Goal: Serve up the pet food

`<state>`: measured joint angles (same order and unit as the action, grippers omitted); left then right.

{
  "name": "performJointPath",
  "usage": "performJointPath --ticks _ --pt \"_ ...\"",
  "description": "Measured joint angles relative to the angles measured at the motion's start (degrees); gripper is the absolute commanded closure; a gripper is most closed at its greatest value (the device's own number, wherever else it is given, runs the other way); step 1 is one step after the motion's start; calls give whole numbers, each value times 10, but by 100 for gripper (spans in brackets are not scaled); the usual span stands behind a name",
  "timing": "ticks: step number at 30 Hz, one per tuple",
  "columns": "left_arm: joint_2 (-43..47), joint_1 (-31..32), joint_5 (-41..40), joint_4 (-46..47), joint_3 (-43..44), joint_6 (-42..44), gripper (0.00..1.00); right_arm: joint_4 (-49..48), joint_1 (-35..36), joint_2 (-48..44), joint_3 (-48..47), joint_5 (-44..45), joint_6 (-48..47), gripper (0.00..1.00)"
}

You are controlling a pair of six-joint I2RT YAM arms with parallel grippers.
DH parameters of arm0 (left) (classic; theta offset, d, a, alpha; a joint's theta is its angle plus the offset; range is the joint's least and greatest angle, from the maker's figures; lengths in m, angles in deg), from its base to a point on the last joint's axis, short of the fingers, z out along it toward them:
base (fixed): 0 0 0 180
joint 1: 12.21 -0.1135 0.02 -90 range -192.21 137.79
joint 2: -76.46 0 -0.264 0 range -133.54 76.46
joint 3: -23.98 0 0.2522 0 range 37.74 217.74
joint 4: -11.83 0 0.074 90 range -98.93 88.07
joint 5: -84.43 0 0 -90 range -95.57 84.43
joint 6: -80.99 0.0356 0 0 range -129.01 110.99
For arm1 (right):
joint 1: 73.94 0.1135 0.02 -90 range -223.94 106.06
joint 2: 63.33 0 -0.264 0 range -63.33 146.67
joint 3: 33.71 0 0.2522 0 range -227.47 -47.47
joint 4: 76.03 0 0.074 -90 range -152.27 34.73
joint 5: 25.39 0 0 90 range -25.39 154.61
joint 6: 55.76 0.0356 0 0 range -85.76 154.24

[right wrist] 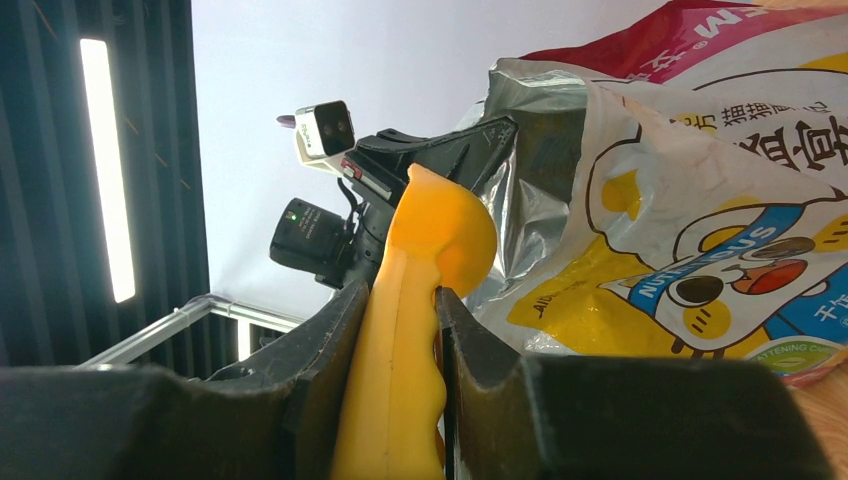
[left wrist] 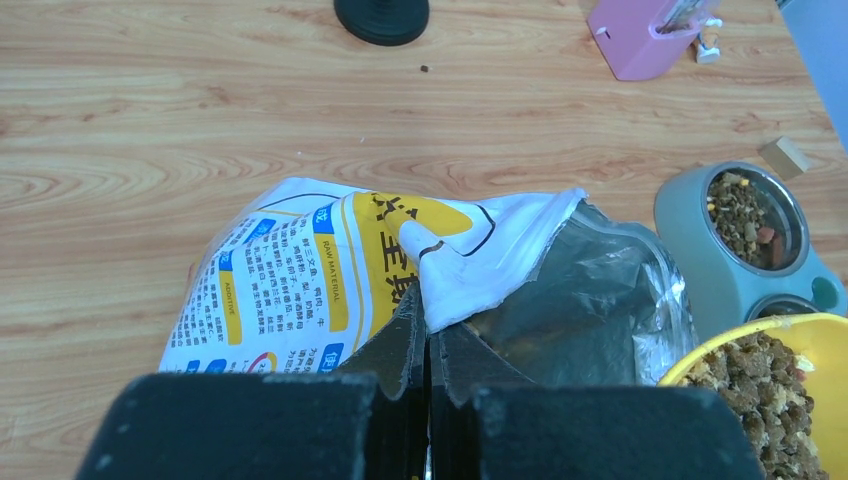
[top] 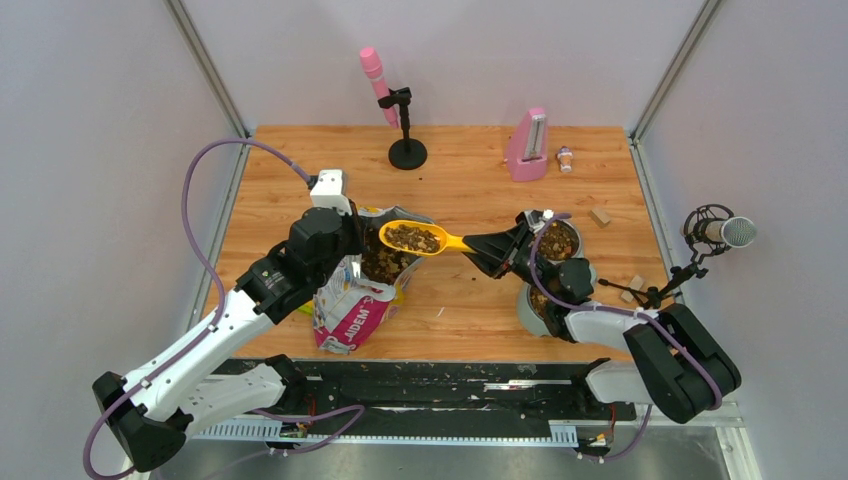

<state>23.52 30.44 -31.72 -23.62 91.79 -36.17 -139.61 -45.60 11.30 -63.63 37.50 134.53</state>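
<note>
Because your left claw point(left wrist: 428, 305) is clenched on the torn lip of the printed bag point(top: 345, 310), its foil mouth stands open, with kibble inside. Just right of that, the yellow scoop point(top: 453, 241) hangs level over the mouth, heaped with pet food point(top: 413, 237), its handle grasped in your right claw point(right wrist: 400, 300) so nothing spills. Farther right, the feeder's steel bowl point(left wrist: 800, 215) already carries kibble; tip there, I'd judge.

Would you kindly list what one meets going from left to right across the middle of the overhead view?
Printed bag → pet food in the yellow scoop → right gripper on the scoop's handle → feeding bowl → wooden block → microphone.
</note>
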Motion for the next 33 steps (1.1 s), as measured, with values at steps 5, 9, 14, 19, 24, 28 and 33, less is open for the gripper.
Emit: performJointPath --ticks 5,9,14,19,24,28,33 --pt "0 0 -1 0 0 0 100 8 -2 0 -1 -5 3 100" --pt "0 0 -2 0 0 0 100 14 -9 -2 -1 -11 7 100" --pt "1 0 -8 -1 0 0 100 87 -13 -61 -3 -8 -13 100" --pt "1 0 -10 -2 0 0 100 183 -16 -163 -8 12 -46 100" --pt "3 0 -14 -2 0 0 100 287 -37 -278 -8 38 -76 100" --pt "8 0 -16 -6 -1 0 100 395 -57 -379 -9 75 -101 100" --pt "10 0 -18 -7 -1 0 100 535 -78 -483 -23 132 -134 100"
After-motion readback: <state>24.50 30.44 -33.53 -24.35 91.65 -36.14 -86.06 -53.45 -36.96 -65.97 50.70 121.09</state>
